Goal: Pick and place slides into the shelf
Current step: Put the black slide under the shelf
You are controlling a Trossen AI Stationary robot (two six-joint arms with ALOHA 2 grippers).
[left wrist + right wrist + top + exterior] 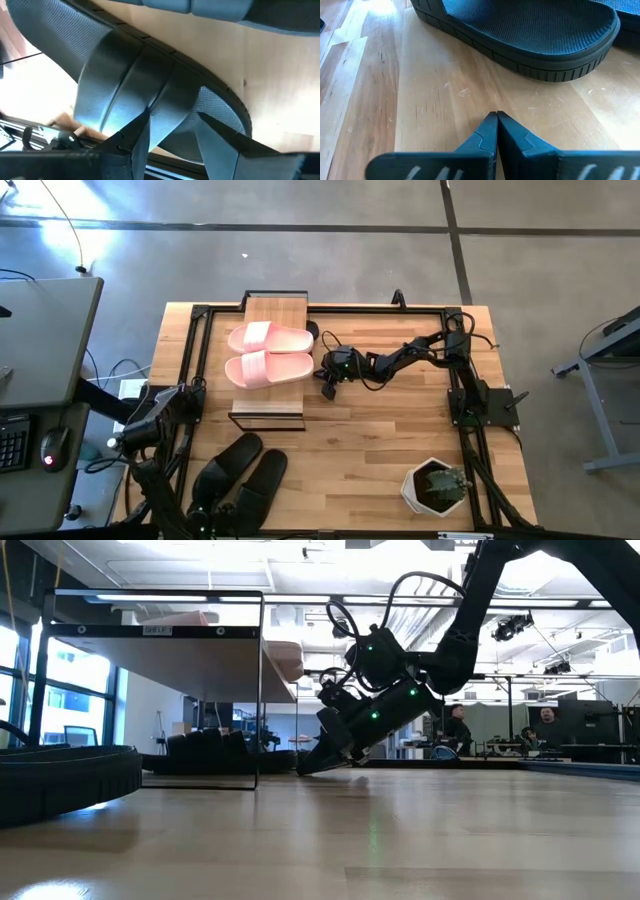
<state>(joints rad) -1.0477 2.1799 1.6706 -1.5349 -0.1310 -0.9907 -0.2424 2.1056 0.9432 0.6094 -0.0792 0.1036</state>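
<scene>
The shelf (pixel 270 360) stands at the table's middle, and the pale pink pair (pixel 268 354) lies on its plank top. Beneath it a black slide (pixel 530 35) rests sole-down on the table, and it shows dark there in the low view (pixel 200 752). Another black pair (pixel 243 476) lies near the table's near edge. My left gripper (pixel 174 116) is open just above that pair, with a slide's strap (pixel 135 65) right ahead of its fingers. My right gripper (pixel 496 117) (pixel 328 387) is shut and low over the wood, right of the shelf, pointing at the slide underneath. My left gripper comes down at the black slide's wide strap (pixel 165 95) with its two fingers apart in front of it. I cannot tell whether they touch it. The slide lies flat on the table.
A plant in a white hexagonal pot (pixel 437 486) sits at the near right corner. A black metal frame (pixel 458 390) runs around the tabletop. Bare wood lies between the shelf and the pot. People (pixel 455 730) stand in the room beyond the table.
</scene>
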